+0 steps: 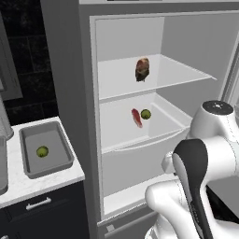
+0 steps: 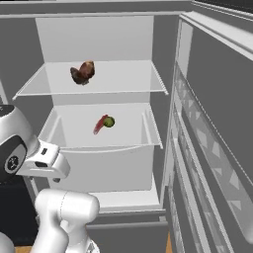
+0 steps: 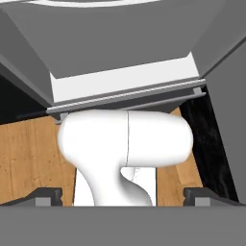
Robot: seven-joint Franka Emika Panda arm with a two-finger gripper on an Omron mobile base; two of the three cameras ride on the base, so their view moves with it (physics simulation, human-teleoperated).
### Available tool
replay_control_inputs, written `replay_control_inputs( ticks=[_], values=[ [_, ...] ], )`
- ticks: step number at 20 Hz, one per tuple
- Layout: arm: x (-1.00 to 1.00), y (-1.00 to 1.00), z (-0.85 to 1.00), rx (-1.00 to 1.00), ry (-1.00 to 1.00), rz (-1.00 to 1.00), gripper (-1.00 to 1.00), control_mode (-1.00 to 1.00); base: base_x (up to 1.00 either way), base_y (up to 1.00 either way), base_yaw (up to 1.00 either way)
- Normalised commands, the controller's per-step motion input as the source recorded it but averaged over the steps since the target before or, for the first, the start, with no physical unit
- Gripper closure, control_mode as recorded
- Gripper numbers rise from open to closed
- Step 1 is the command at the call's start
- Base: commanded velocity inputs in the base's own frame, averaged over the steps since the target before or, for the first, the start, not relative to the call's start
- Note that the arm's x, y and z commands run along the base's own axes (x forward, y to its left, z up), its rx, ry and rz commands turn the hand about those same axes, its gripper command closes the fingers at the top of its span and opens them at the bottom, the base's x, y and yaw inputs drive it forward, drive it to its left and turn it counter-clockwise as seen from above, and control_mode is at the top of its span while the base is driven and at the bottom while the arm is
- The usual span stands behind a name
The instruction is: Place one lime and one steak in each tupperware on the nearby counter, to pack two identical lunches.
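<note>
The fridge stands open. A brown-red steak [image 1: 142, 69] [image 2: 83, 72] lies on its upper shelf. On the lower shelf a red steak [image 1: 136, 117] [image 2: 100, 124] touches a green lime [image 1: 146, 114] [image 2: 109, 121]. Left of the fridge, a grey tupperware [image 1: 28, 140] sits on the white counter [image 1: 28, 186] with one lime [image 1: 42, 151] inside. Another grey container [image 1: 2, 163] is cut off by the left edge. My gripper [image 3: 123, 197] is open and empty, its fingertips [image 3: 45, 194] wide apart, pointing down at the fridge's base, well below the shelves.
The open fridge door [image 2: 212, 148] runs along the right side. A black cabinet front with a silver handle [image 1: 38, 204] sits under the counter. Wooden floor [image 3: 29, 149] lies in front of the fridge. My folded arm [image 1: 200, 168] fills the lower right.
</note>
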Motion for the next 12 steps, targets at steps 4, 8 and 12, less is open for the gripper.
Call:
replay_control_inputs(
  ticks=[4,8,12],
  values=[
    [0.00,0.00,0.11,-0.04,-0.10,0.03,-1.00,-1.00,0.00,0.00,0.03],
    [-0.03,0.00,0.49,-0.16,-0.59,0.11,-1.00,-1.00,0.00,0.00,0.00],
    [0.41,-0.06,0.40,-0.09,-0.42,0.07,-1.00,-1.00,0.00,0.00,0.00]
  ],
)
